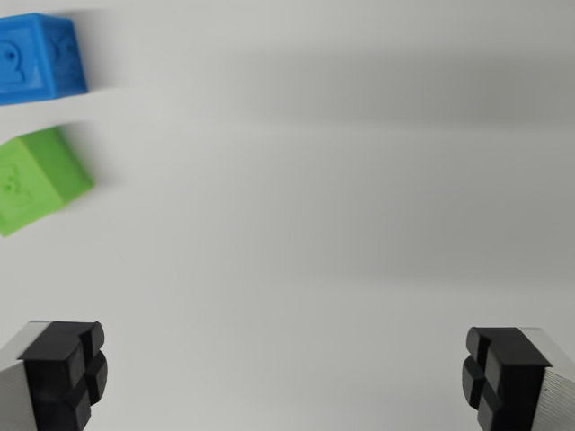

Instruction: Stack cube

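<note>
A blue cube (38, 58) with raised markings lies at the wrist view's top left, partly cut off by the frame edge. Just below it sits a green cube (38, 178), turned at an angle and also cut by the left edge; a small gap separates the two. My gripper (286, 377) is open, its black fingertips (67, 373) showing at the bottom corners with nothing between them. Both cubes lie well up and to the left of the fingers, apart from them.
A plain white tabletop (323, 206) fills the view, with soft grey shadow bands across its upper half.
</note>
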